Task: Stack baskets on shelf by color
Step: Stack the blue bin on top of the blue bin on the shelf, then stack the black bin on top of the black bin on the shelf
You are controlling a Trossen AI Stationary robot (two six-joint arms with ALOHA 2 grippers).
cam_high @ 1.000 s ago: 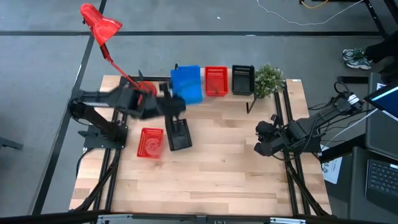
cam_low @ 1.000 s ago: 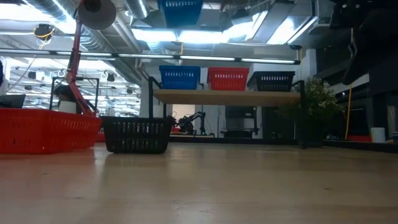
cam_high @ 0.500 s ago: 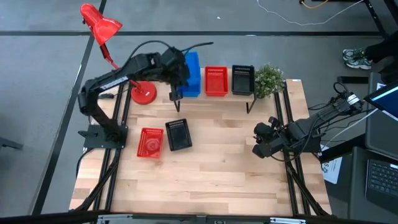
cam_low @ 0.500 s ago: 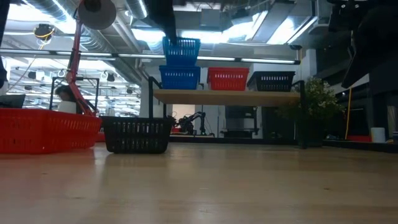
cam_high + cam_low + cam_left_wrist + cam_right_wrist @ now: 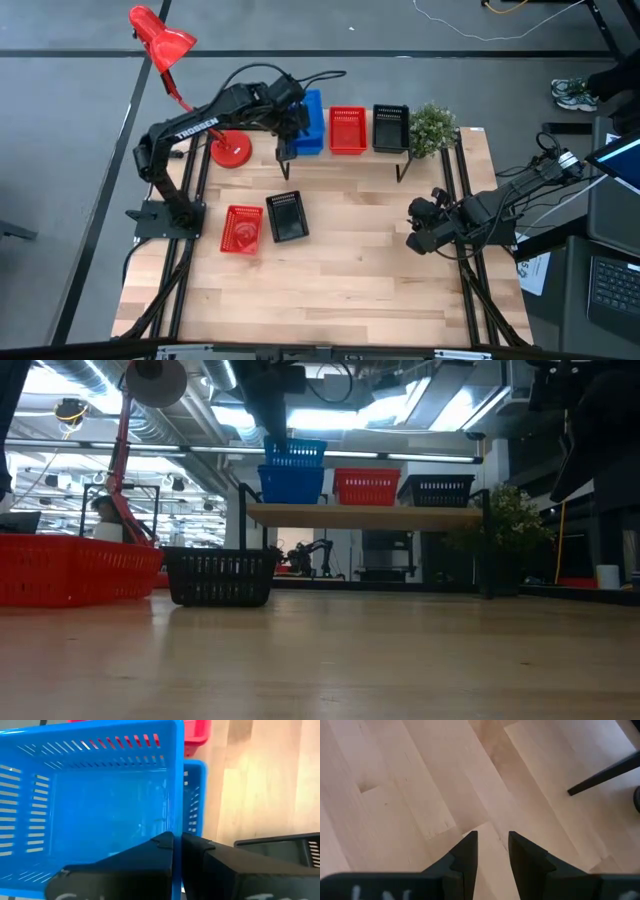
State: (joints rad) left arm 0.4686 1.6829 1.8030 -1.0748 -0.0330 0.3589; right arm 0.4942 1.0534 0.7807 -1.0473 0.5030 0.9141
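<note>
My left gripper point(image 5: 177, 840) is over the shelf's point(image 5: 365, 515) left end, shut on a blue basket point(image 5: 295, 452). That basket sits partly inside a second blue basket point(image 5: 290, 485) standing on the shelf. A red basket point(image 5: 348, 130) and a black basket point(image 5: 390, 127) stand on the plank to its right. Another red basket point(image 5: 241, 229) and another black basket point(image 5: 288, 216) rest on the tabletop, left of centre. My right gripper point(image 5: 492, 842) hovers over bare wood near the table's right edge, narrowly open and holding nothing. My left gripper pinches the upper blue basket's near end wall point(image 5: 176, 795), one finger point(image 5: 162, 842) inside and one point(image 5: 197, 845) outside. The fingers come from above, pointing down. The basket is slightly tilted, its bottom down in the lower blue basket point(image 5: 195, 795).
A small potted plant point(image 5: 432, 127) stands at the shelf's right end. A red desk lamp point(image 5: 160, 40) rises from its base point(image 5: 232, 152) left of the shelf. The middle and near parts of the tabletop point(image 5: 350, 280) are bare wood.
My left gripper carried the blue basket from above the table's left centre toward the far edge, over the shelf. It then came down, so the basket dropped from above the shelf's blue basket into it. The right arm kept still.
</note>
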